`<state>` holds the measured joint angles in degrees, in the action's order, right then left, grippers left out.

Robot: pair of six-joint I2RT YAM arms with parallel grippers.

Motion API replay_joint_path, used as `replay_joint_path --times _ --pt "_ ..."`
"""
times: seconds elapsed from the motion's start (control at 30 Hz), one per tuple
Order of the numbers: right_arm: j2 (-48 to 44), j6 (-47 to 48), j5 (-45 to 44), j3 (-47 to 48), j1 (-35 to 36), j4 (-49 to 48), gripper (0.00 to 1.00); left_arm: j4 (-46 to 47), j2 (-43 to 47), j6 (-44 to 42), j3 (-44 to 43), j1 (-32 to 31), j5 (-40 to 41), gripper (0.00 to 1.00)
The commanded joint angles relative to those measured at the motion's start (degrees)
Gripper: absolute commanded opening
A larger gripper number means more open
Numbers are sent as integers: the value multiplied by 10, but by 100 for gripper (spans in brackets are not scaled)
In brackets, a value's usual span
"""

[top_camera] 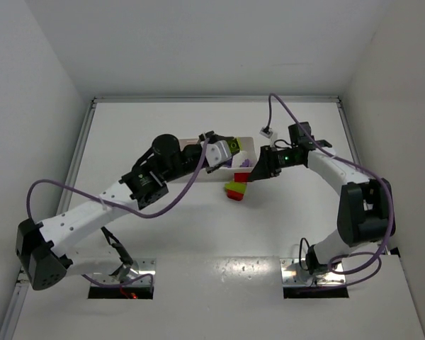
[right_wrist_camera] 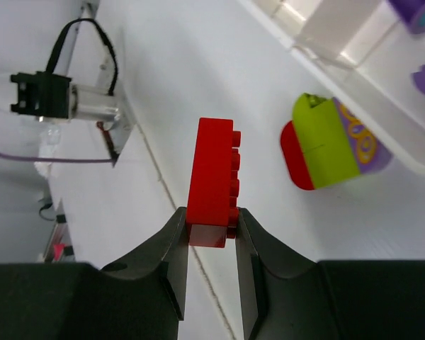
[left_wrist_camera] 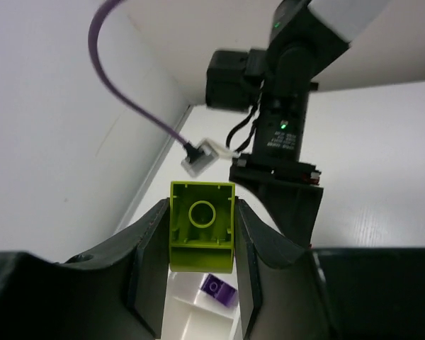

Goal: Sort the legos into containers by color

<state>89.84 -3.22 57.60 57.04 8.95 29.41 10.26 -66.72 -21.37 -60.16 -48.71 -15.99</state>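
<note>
On the white table (top_camera: 198,241), out in front of the 2 arm bases, a striped clump (top_camera: 236,190) of red, yellow-green and purple bricks lies on its side just in front of the tray's near wall; whether it touches the wall cannot be told. Just beside the clump and above the table, the right gripper (right_wrist_camera: 211,219) is clamped on 1 end of a red brick (right_wrist_camera: 214,177). The brick sticks out past the fingertips, its studs facing the clump's side. A little farther out, the left gripper (left_wrist_camera: 202,212) is clamped on a yellow-green brick (left_wrist_camera: 202,237), pinched between both fingers with its hollow underside toward the wrist camera. It hangs over the white tray (left_wrist_camera: 191,315). Below it, 1 purple brick (left_wrist_camera: 219,289) lies in a tray compartment next to a thin divider wall. The right wrist view shows parts of 2 purple pieces at the picture's edge, inside the tray beyond its near wall. The 2 grippers are near each other at the tray, the left one over it and the right one just in front of it.
</note>
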Motion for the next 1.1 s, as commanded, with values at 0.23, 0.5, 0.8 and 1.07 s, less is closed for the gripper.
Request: replay_joint_path --times 0.23,0.5,0.8,1.07 --pt "-41 -18 -108 86 -16 -39 0 -133 -236 196 -148 110 133 0" --pt "-59 1 -140 106 -26 -22 0 -181 -341 247 -225 162 92 0" --pt "-59 13 -145 111 -38 -16 0 -220 -382 253 -231 174 68 32" --pt "-47 13 -151 121 -38 -22 0 -211 -357 273 -225 204 66 83"
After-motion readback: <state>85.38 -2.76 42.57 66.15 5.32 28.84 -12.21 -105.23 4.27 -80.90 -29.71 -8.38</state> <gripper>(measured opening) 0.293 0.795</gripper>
